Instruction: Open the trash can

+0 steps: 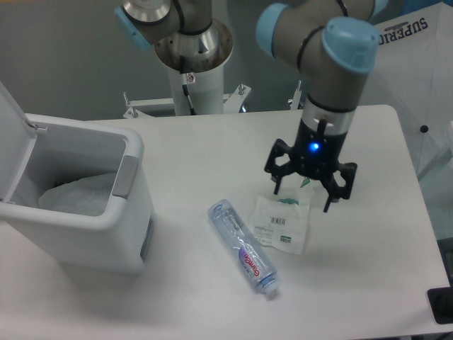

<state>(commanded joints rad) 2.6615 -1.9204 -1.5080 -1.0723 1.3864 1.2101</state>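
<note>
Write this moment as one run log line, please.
trash can: lid open | gripper: open, empty, above white packet | water bottle: lying on table

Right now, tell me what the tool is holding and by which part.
Nothing. The tool hangs open above the white plastic packet, with no object between its fingers.
</note>
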